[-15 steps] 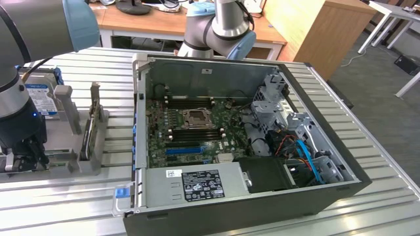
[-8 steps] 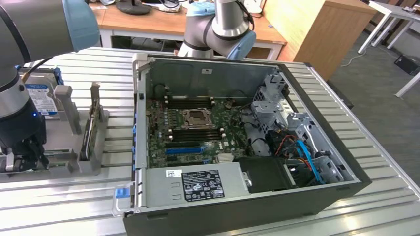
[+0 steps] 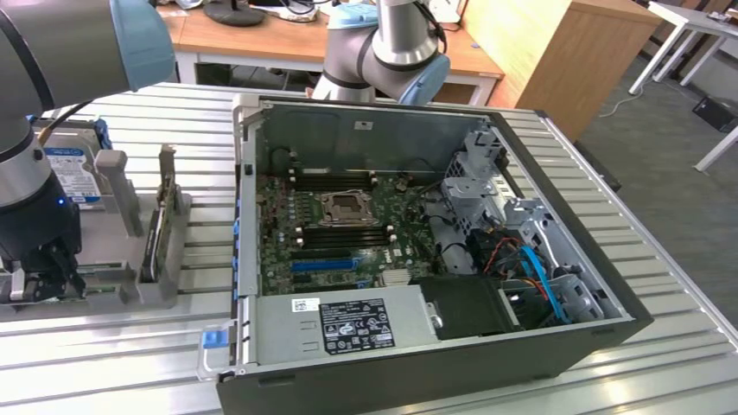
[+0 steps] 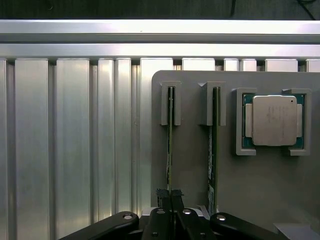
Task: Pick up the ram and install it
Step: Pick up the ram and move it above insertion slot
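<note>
The arm points straight down over a gray holder on the surface, beside an open computer case. Its claw is pinched narrowly on the ram, which stands on edge in the holder.

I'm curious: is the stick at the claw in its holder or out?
In: the ram stands edgewise in the grey holder, gripper shut on it.

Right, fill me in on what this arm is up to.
The arm's pincer is down at the grey holder beside the open computer, closed on the edge of one ram stick standing in its slot. That stick is not lifted out yet; a second stick stands in the next slot.
</note>
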You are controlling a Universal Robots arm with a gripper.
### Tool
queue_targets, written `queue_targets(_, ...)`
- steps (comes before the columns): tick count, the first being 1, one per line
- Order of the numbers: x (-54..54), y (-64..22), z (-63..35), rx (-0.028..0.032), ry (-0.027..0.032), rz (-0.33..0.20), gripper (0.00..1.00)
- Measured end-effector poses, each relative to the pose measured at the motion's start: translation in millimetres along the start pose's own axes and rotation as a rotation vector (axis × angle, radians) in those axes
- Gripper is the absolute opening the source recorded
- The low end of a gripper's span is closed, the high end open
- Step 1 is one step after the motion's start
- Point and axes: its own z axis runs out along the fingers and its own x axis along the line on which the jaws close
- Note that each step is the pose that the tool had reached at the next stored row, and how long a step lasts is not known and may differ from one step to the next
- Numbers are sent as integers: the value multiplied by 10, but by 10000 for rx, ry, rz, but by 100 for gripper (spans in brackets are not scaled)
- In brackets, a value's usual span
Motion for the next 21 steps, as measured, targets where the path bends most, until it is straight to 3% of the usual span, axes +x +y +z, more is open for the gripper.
queue_targets(10,0,0,-42,-1,1,1,12)
queue_targets(21,1,0,-185,0,0,0,12)
